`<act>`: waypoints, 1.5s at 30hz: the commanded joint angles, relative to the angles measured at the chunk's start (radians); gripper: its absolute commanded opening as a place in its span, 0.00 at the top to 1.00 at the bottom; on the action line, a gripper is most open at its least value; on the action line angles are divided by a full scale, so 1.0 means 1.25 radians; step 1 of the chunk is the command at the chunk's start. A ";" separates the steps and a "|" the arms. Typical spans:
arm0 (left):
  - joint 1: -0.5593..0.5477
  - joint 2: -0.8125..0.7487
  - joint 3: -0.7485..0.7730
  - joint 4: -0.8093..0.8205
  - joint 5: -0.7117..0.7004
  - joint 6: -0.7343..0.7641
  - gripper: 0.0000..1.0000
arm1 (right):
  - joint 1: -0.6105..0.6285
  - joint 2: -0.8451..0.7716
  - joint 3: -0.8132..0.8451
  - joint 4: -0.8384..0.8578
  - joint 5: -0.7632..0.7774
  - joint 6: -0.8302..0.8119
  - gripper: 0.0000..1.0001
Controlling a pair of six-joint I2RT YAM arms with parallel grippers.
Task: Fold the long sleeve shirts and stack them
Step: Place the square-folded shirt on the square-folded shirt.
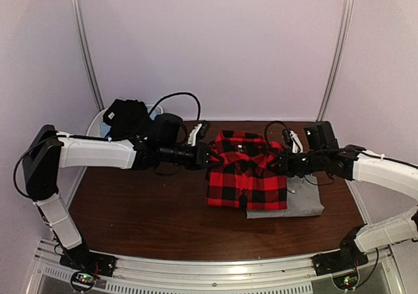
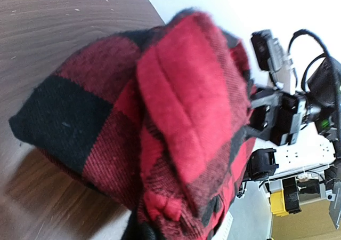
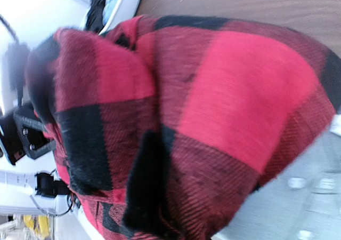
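Observation:
The red-and-black check flannel shirt [image 1: 245, 179] hangs folded over the middle of the table, its right part above the plain grey shirt [image 1: 305, 204]. My left gripper [image 1: 208, 157] is shut on the flannel's upper left edge. Opposite it, my right gripper [image 1: 279, 163] is shut on the upper right edge. In the left wrist view bunched flannel [image 2: 186, 106] fills much of the frame and hides my fingers. The right wrist view is likewise largely filled with flannel [image 3: 213, 106], with grey shirt [image 3: 303, 208] under it at the lower right.
A white tub [image 1: 96, 122] holding dark cloth [image 1: 127, 116] stands at the back left, behind my left arm. Brown table [image 1: 150, 215] stretches in front of the shirts. White walls close in the back and both sides.

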 commanded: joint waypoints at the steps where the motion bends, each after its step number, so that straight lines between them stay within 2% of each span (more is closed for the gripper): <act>1: -0.027 0.129 0.177 -0.042 0.054 0.050 1.00 | -0.155 -0.083 0.047 -0.276 0.038 -0.131 1.00; 5: -0.054 0.266 0.337 -0.067 0.059 0.073 1.00 | -0.297 -0.091 0.056 -0.368 0.075 -0.211 1.00; 10: -0.083 0.399 0.468 -0.116 0.067 0.101 1.00 | -0.416 -0.077 0.014 -0.376 0.055 -0.263 1.00; 19: -0.085 0.553 0.586 -0.138 0.066 0.103 1.00 | -0.455 -0.039 -0.011 -0.363 0.091 -0.259 1.00; 27: -0.076 0.576 0.600 -0.132 0.053 0.100 1.00 | -0.455 -0.003 0.005 -0.348 0.098 -0.263 1.00; 37: -0.060 0.513 0.547 -0.112 0.044 0.095 1.00 | -0.455 0.058 0.029 -0.322 0.097 -0.279 1.00; 45: -0.054 0.542 0.536 -0.101 0.045 0.089 1.00 | -0.455 0.107 0.024 -0.298 0.139 -0.282 0.90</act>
